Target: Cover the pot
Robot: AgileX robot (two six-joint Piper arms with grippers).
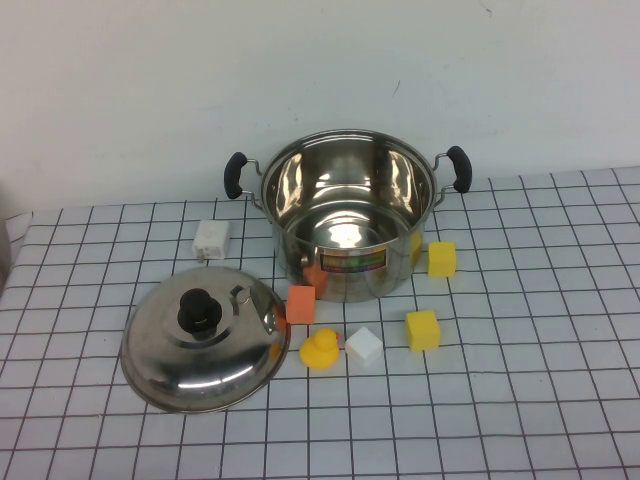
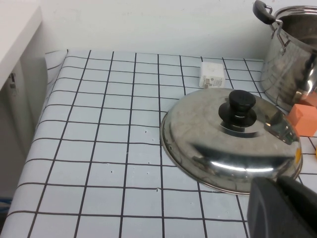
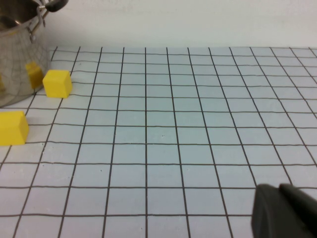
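Observation:
The pot (image 1: pixel 345 215) stands open and upright at the back middle of the checked table, with black side handles and a colourful label on its front. The domed steel lid (image 1: pixel 205 337) with a black knob (image 1: pixel 200 312) lies on the table to the pot's front left. Neither arm shows in the high view. In the left wrist view my left gripper (image 2: pixel 280 182) is shut and empty, just short of the lid's (image 2: pixel 223 148) near rim, with the pot (image 2: pixel 292 64) beyond. In the right wrist view my right gripper (image 3: pixel 278 189) is shut and empty over bare table, and the pot (image 3: pixel 20 59) is far off.
A white charger block (image 1: pixel 211 239) lies left of the pot. An orange cube (image 1: pixel 301 303), a yellow duck (image 1: pixel 320 349), a white cube (image 1: pixel 364 346) and two yellow cubes (image 1: pixel 423 330) (image 1: pixel 442 259) lie in front of and beside the pot. The table's left edge (image 2: pixel 29 148) drops off.

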